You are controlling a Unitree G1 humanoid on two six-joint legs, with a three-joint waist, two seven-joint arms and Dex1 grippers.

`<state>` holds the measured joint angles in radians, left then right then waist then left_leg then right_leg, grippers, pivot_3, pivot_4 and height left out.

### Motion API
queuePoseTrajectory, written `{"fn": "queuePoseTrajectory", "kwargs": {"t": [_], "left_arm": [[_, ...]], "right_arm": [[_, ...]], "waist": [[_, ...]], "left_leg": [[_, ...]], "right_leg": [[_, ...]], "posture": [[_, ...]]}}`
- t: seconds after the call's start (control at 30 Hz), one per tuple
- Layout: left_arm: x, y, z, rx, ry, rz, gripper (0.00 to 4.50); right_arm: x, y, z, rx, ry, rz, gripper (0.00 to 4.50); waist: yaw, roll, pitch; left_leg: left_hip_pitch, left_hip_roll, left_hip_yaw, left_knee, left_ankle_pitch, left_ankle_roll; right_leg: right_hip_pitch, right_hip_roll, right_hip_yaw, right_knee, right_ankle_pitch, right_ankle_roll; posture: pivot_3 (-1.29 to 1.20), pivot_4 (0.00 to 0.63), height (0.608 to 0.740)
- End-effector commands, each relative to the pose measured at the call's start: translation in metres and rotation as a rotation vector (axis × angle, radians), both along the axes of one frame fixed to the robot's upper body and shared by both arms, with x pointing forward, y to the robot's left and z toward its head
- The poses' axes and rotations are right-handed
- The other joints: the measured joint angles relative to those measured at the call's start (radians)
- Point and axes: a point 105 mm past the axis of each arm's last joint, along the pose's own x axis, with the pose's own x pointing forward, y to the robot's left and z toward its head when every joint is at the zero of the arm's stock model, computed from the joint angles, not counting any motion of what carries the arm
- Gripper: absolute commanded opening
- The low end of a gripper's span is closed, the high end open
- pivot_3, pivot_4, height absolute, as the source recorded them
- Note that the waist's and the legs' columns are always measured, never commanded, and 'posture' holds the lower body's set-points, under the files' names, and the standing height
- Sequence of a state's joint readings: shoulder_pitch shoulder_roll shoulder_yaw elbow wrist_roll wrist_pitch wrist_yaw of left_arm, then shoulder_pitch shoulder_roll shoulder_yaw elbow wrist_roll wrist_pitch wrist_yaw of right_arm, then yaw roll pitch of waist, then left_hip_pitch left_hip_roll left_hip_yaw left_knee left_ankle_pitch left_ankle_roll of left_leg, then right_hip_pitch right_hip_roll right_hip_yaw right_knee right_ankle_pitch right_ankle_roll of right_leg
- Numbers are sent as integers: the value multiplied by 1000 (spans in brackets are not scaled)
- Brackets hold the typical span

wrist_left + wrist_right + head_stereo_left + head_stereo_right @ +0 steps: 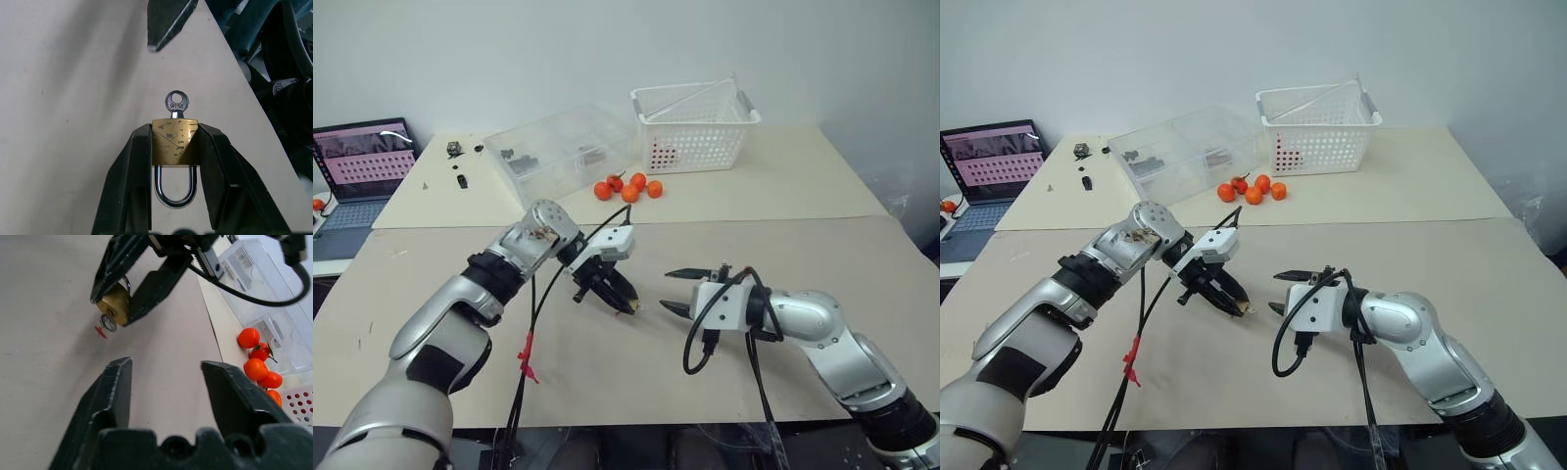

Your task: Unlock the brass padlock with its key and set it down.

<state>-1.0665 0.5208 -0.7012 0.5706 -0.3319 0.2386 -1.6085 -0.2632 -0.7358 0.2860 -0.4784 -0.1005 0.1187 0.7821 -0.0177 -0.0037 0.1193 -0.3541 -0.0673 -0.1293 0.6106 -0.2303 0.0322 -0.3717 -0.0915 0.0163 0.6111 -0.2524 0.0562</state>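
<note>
left pincer [174, 147] pinched the brass padlock [174, 141], key [176, 104] inserted; right pincer [166, 382] stood spread near it. a misaligned pinch could knock the padlock loose.

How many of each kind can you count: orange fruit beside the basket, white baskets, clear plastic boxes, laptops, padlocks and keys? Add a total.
orange fruit: 5
white basket: 1
clear plastic box: 1
laptop: 1
padlock: 1
key: 1
Total: 10
</note>
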Motion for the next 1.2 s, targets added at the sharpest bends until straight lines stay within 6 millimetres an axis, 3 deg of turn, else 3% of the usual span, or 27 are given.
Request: {"fn": "queuePoseTrajectory", "kwargs": {"t": [0.03, 0.33, 0.7, 1.2], "left_arm": [[3, -7, 8, -16, -54, -36, 820], [3, -11, 8, -15, -64, -53, 820], [1, -9, 7, 6, -71, -73, 820], [2, -11, -3, 48, -138, -116, 820]], "right_arm": [[-3, 2, 2, 28, -16, 2, 2339], [-13, 6, -8, 32, 1, 6, 2339], [-13, -8, -17, 3, 18, -18, 2339], [-7, 2, -6, 66, 21, -63, 2339]], "waist": [[2, 0, 0], [2, 0, 0], [0, 0, 0], [2, 0, 0]], "left_leg": [[0, 0, 0, 0, 0, 0], [0, 0, 0, 1, 0, 0], [0, 0, 0, 1, 0, 0], [0, 0, 0, 1, 0, 0]], "right_leg": [[0, 0, 0, 0, 0, 0], [0, 0, 0, 0, 0, 0], [0, 0, 0, 0, 0, 0], [0, 0, 0, 0, 0, 0]], "posture": [[0, 150, 740], [0, 150, 740], [0, 150, 740], [0, 150, 740]]}}
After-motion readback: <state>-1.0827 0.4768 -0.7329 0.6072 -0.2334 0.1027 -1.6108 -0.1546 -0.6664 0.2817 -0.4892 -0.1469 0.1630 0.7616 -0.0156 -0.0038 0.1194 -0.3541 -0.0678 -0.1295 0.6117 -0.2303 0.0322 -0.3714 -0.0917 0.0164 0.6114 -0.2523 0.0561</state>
